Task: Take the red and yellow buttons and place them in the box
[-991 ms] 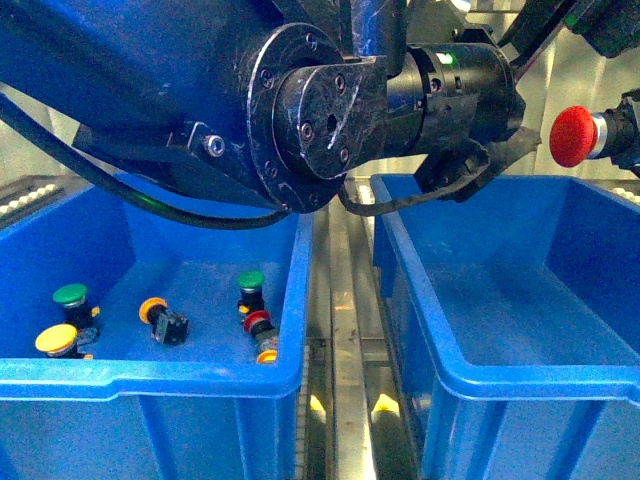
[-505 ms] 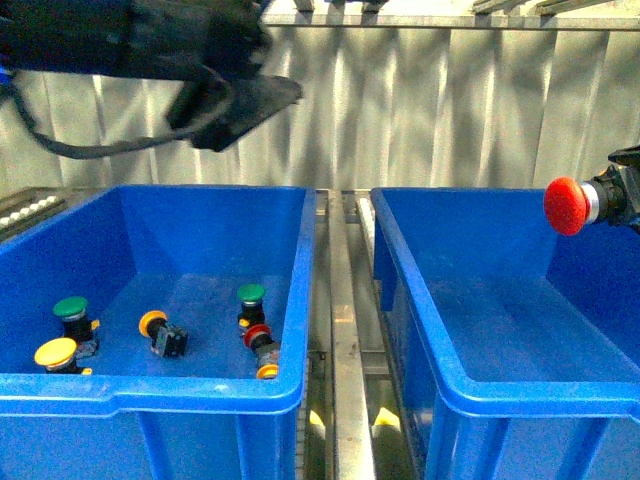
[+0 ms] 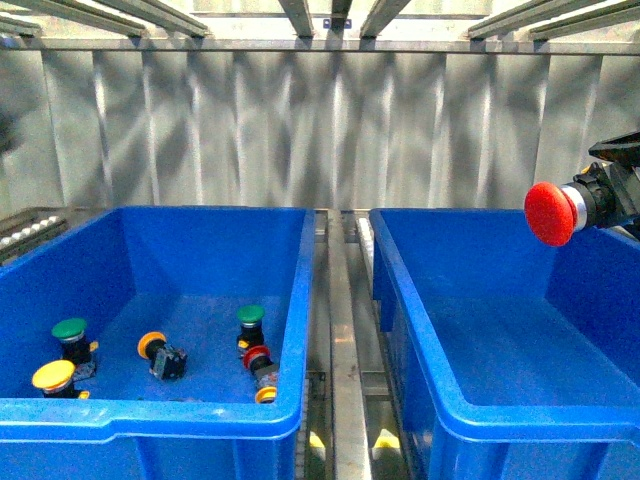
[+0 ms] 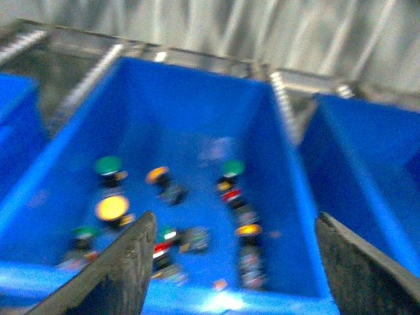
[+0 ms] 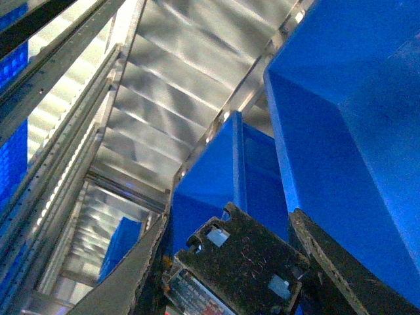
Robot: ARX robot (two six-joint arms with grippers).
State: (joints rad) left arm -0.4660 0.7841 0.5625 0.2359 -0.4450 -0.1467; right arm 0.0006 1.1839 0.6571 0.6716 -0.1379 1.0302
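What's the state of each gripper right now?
Left gripper: open, holding nothing.
Right gripper: shut on the red button.

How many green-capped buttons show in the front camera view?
2. One green button sits near the left wall of the left bin. The other stands closer to the bin's right wall. The bin's near wall hides part of its floor, so more may be out of sight.

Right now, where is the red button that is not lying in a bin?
In the front view the red button sits at the far right, held in the right claw, in the air over the right blue bin.
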